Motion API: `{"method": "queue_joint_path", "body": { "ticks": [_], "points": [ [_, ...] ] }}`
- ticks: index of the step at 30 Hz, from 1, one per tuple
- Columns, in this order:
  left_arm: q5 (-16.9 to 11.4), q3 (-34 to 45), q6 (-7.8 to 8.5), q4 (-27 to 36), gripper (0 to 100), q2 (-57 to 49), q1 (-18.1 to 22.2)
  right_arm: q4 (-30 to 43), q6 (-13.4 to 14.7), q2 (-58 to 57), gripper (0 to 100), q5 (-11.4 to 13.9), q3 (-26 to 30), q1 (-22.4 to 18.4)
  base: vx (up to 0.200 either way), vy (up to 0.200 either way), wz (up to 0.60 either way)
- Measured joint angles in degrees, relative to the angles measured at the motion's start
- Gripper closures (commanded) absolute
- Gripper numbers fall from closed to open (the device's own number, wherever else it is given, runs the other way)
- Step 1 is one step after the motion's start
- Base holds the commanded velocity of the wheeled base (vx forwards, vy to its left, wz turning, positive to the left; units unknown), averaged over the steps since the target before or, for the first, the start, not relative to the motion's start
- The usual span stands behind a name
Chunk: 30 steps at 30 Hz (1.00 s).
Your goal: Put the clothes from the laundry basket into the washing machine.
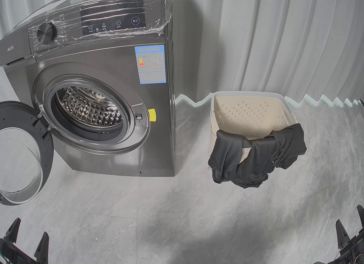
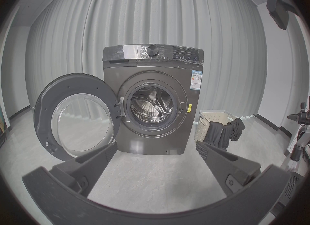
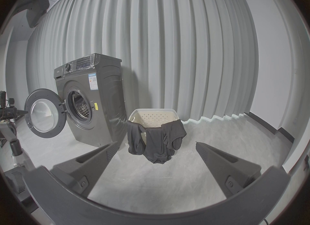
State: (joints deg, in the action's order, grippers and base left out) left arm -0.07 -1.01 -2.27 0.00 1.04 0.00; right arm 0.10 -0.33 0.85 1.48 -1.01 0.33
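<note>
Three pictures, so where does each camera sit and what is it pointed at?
Head view: on the head, looking down at washing machine and laundry basket; left gripper and right gripper at the bottom corners.
Left wrist view: on the left wrist, facing the machine's open door; own open fingers ahead.
Right wrist view: on the right wrist, facing the clothes draped over the basket; own open fingers ahead.
All share machine, basket, clothes.

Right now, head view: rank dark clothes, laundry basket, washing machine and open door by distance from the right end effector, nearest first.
From the right end effector:
1. Dark clothes, draped over the basket's front rim.
2. Laundry basket, just behind them.
3. Washing machine, left of the basket.
4. Open door, far left.
</note>
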Motion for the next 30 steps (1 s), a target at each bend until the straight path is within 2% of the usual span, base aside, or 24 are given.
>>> {"method": "queue_joint_path", "body": {
  "ticks": [25, 30],
  "points": [
    [-0.02, 0.0, 0.0, 0.0, 0, -0.02, -0.02, -0.07, 0.01, 0.02, 0, 0.0, 0.0, 0.0, 0.0, -0.192, 0.0],
    [-0.02, 0.0, 0.0, 0.0, 0, 0.0, -0.02, 0.01, 0.0, 0.02, 0, -0.02, 0.0, -0.04, 0.0, 0.0, 0.0]
  ]
}}
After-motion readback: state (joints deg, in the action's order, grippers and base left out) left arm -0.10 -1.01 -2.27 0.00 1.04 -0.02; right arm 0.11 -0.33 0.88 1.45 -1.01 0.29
